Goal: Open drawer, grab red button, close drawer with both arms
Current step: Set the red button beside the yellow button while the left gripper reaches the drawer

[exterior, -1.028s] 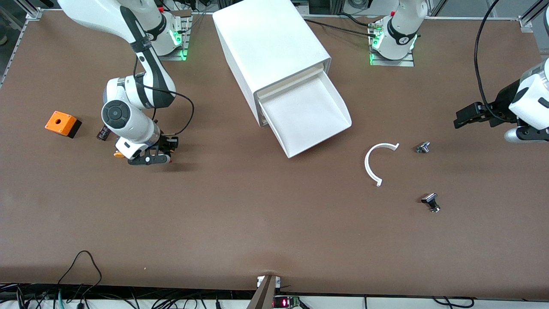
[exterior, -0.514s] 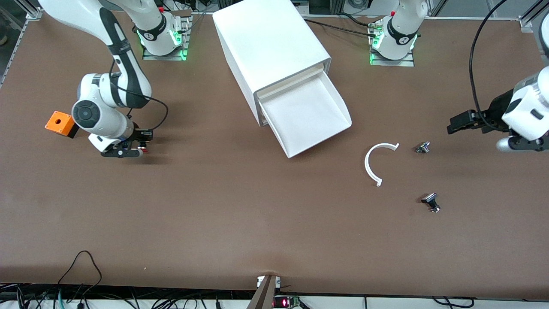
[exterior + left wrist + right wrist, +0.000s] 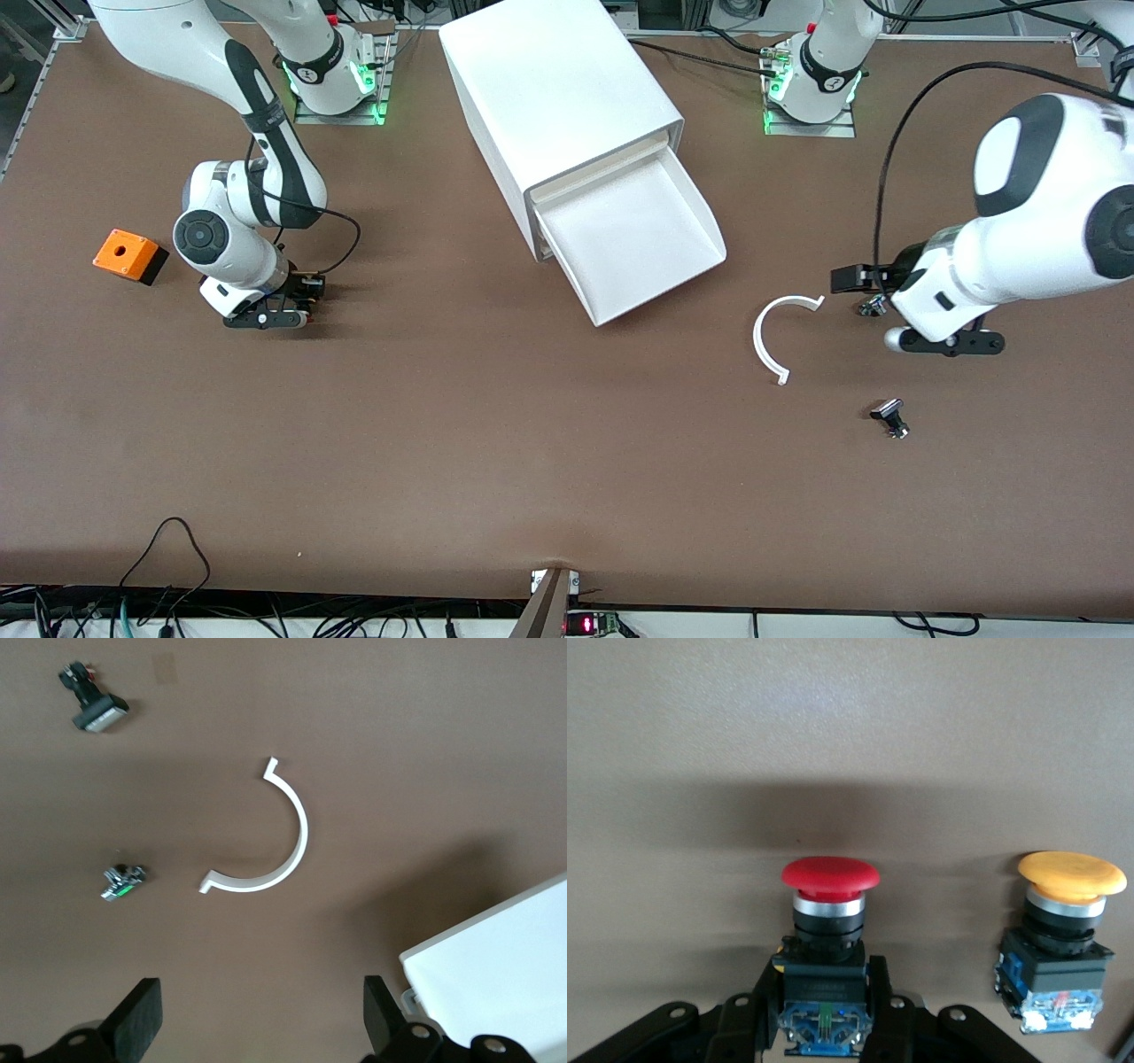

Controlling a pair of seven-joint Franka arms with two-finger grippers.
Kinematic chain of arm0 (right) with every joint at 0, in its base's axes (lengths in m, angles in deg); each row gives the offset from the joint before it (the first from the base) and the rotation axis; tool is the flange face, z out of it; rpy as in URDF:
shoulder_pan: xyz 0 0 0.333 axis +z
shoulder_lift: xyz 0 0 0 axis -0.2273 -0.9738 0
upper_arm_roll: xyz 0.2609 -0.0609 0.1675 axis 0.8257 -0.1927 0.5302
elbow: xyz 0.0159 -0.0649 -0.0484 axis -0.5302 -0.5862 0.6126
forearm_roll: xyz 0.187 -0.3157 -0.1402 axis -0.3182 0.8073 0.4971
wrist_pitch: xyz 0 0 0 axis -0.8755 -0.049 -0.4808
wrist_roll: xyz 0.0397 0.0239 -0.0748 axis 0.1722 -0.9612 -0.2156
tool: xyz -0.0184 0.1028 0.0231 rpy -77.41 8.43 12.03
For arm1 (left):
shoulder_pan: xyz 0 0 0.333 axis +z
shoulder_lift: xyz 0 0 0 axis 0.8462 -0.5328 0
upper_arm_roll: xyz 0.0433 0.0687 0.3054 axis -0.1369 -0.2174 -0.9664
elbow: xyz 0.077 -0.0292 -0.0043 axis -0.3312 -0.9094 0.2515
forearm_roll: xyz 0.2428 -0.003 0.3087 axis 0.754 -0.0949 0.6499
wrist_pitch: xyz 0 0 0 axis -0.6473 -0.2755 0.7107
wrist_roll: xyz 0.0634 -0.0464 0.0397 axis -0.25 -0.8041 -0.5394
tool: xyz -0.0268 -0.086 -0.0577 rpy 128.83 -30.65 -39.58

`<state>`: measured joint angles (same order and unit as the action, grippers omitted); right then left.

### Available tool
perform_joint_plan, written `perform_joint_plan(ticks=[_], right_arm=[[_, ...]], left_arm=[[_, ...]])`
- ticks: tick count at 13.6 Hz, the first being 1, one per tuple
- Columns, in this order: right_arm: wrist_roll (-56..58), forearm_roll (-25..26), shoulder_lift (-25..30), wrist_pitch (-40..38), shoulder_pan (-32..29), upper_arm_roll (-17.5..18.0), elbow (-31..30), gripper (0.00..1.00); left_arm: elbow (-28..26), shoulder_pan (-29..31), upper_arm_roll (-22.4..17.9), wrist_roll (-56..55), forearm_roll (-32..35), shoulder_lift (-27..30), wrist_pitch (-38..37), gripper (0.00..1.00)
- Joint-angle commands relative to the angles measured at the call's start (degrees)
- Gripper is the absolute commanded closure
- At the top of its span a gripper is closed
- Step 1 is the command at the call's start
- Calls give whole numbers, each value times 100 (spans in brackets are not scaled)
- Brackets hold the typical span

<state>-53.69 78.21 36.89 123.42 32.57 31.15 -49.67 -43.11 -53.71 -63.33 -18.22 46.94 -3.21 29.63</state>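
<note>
Right arm [image 3: 266, 159] bent low, nine o'clock from open white tray-like drawer [image 3: 638, 235]. Right gripper [image 3: 824, 1014] pinching black blocky body of red-capped push button [image 3: 829, 875], upright beside orange-yellow-capped button [image 3: 1070, 877]. Left gripper [image 3: 261, 1028] spread wide over brown table [image 3: 532, 443], three o'clock from drawer.

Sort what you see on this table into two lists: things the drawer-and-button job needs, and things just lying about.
Needed for the job:
- drawer, pulled open
- red button, gripped by the right gripper
- left gripper, open

Just lying about:
- yellow button
- orange box
- white curved strip
- two small metal parts
</note>
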Motion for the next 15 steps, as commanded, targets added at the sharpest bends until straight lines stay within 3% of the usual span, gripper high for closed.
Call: perform_joint_plan(ticks=[1, 2, 3, 6, 12, 15], right_arm=[[-46, 8, -62, 287, 8, 114, -54, 70], [-37, 8, -36, 279, 8, 114, -28, 47], [-63, 8, 8, 244, 8, 114, -2, 0], [-11, 8, 306, 43, 17, 140, 234, 0], [-37, -18, 413, -1898, 17, 263, 1832, 0], [-19, -18, 352, -2856, -53, 263, 2790, 0]], left_arm=[[-452, -268, -21, -882, -35, -45, 625, 0], [-742, -321, -4, -1155, -44, -45, 1029, 0], [-989, -417, -4, -1366, -131, -54, 1372, 0], [-1377, -575, 285, -2349, -386, -168, 2094, 0], [-2080, -1252, 348, -3511, -386, -318, 3325, 0], [-2204, -1542, 348, -3987, -387, -309, 3388, 0]])
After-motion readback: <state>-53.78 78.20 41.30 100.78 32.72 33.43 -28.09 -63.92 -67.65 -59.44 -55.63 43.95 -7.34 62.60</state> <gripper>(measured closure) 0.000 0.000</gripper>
